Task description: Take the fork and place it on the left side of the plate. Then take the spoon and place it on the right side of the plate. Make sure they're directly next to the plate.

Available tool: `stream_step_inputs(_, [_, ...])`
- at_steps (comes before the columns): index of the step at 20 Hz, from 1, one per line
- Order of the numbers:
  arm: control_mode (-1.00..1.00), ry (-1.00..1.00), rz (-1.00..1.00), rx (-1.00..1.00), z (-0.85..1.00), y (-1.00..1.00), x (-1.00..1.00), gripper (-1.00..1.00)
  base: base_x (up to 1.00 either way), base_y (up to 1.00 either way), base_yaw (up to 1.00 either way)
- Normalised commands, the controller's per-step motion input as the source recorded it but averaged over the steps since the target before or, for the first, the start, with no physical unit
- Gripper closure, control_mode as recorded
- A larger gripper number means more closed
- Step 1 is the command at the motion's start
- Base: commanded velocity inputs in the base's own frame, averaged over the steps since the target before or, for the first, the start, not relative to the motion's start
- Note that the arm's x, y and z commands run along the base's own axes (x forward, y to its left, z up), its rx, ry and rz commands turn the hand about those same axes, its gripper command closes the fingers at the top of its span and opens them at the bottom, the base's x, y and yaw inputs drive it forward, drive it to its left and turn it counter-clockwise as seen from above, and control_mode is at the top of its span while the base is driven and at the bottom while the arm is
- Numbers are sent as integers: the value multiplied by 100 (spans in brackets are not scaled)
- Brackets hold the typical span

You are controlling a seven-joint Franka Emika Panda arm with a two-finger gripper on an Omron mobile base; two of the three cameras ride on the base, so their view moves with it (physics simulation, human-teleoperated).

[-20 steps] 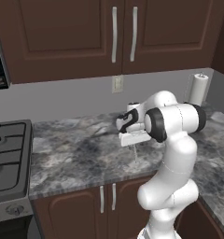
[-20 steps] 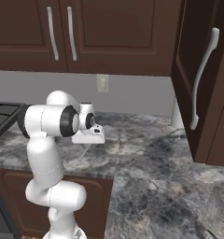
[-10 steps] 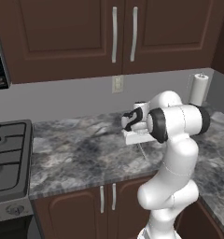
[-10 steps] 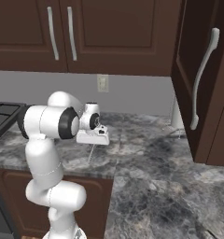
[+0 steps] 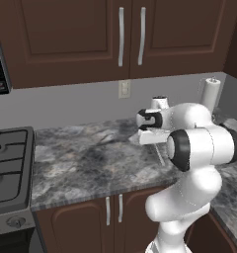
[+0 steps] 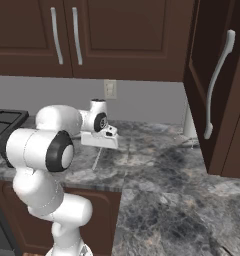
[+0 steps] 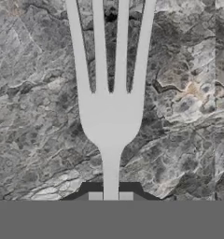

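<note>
Pinching the fork [image 7: 110,116] by its handle, the jaws are closed on it; its prongs point away over the marbled counter [image 5: 81,163], apparently lifted clear of it.

**White arm, dark joints**

Glossy white rounded links here, fat and smooth, with black bands ringing some joints. A small white block-shaped hand [image 6: 99,140] caps the wrist, and two short dark fingers [image 7: 95,196] show pale square pads.

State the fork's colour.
Pale silvery grey, plain; the fork shows best in the hand view, against the marbled counter.
</note>
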Motion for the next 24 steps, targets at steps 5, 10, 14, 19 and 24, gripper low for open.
stream_step_inputs(5, [-100, -4, 0, 0, 88, -14, -93, 100, 0, 0, 0])
stream_step_inputs(10, [-100, -12, 0, 0, 64, -1, -98, 100, 0, 0, 0])
stream_step_inputs(14, [-100, -17, 0, 0, 59, 0, -99, 100, 0, 0, 0])
stream_step_inputs(19, [-100, -16, 0, -2, 26, 0, -83, 100, 0, 0, 0])
stream_step_inputs(24, [-100, -1, 3, -1, 12, 1, -24, 100, 0, 0, 0])
